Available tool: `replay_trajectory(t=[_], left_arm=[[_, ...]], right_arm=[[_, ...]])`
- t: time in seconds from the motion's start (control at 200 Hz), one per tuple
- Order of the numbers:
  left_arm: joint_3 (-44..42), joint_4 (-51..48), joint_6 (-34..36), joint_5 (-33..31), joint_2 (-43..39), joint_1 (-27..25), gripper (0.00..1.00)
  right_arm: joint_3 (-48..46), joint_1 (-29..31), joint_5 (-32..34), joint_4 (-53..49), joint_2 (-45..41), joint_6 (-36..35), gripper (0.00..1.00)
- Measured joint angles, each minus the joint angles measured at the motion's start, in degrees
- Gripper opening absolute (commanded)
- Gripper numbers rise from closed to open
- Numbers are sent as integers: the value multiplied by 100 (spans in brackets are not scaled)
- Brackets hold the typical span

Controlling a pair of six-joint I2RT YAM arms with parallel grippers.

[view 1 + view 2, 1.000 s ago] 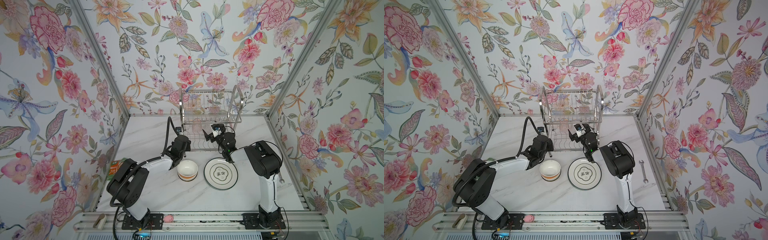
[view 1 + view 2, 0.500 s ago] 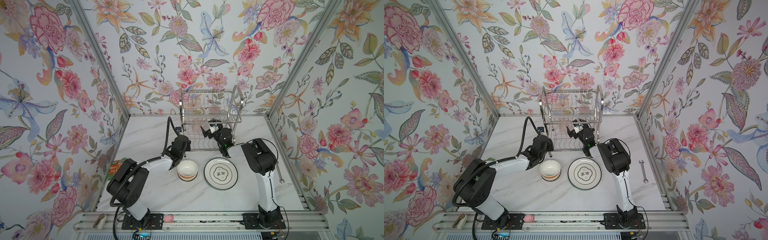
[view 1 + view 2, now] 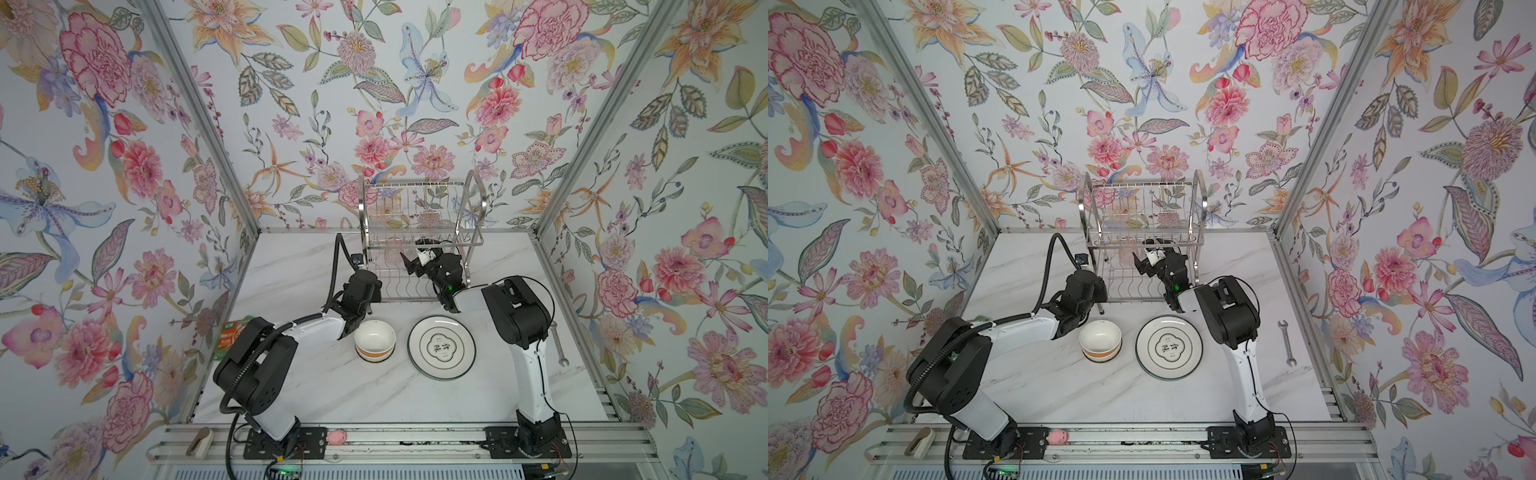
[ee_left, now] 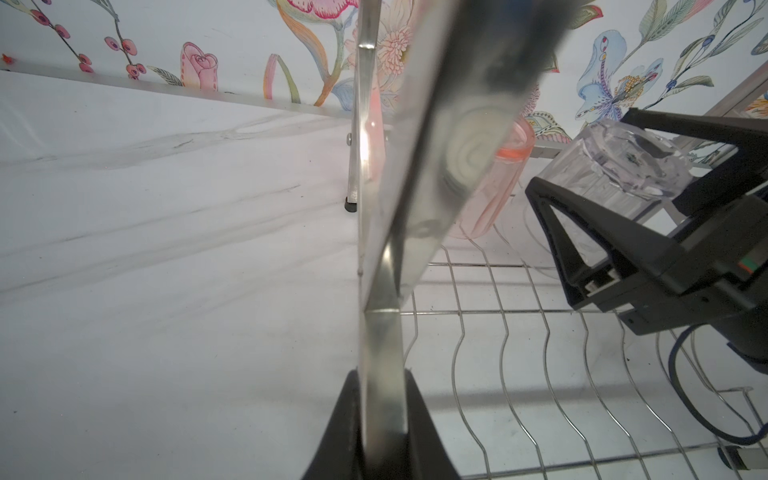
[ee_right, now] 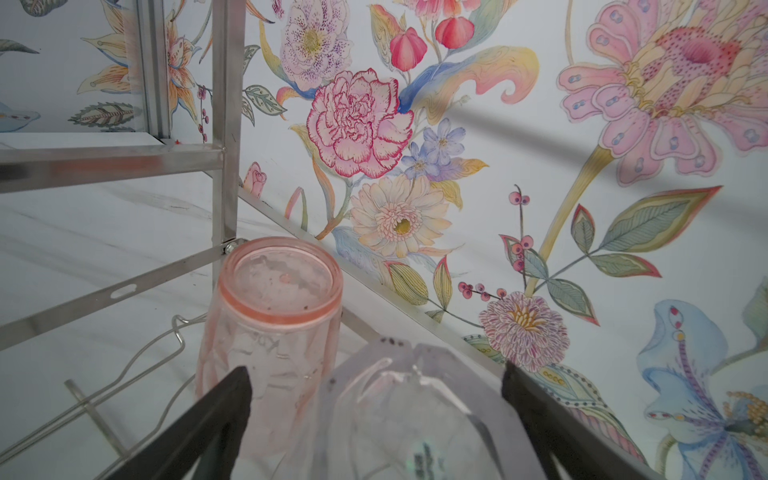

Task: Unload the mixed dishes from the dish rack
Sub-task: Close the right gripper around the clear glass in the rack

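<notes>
Floral wallpaper (image 3: 415,83) covers three walls around a white marble-patterned tabletop (image 3: 374,395), with aluminium corner posts (image 3: 199,116).

- Food packet (image 3: 229,332), at 9 o'clock from the cream bowl (image 3: 375,338) in a top view: mostly hidden behind the left arm; its print is unreadable.
- Wrench (image 3: 560,351), at 3 o'clock from the plate (image 3: 441,347): both ends in plain view in the top right view.
- Pink tumbler (image 4: 494,195), left wrist view: half covered by the dish rack (image 4: 436,166), whose near bar is blurred.
- Left gripper (image 4: 381,380): jaws cut off by the picture's edge.
- Clear tumbler (image 5: 415,424), right wrist view: blurred and cut off; whether the right gripper (image 5: 376,372) touches it cannot be told.
</notes>
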Motion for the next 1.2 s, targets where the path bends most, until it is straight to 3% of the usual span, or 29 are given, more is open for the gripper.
replay_trajectory(t=[0.21,0.475,0.681,0.766,0.961,1.201], left_arm=[[26,-48,-2,0,2,0,0],[37,-61,-2,-20,13,0,0],[48,-83,-4,-24,17,0,0],[48,-83,-4,-28,17,0,1],[63,-94,-4,-61,28,-4,1],[140,-94,-2,-90,98,2,1]], right_arm=[[105,-87,-129,-125,20,103,76],[170,-125,-302,-133,20,170,53],[162,-125,-426,-116,20,173,45],[122,-125,-459,-33,20,173,37],[2,-125,-494,162,7,195,7],[-459,-55,-643,332,-271,317,0]])
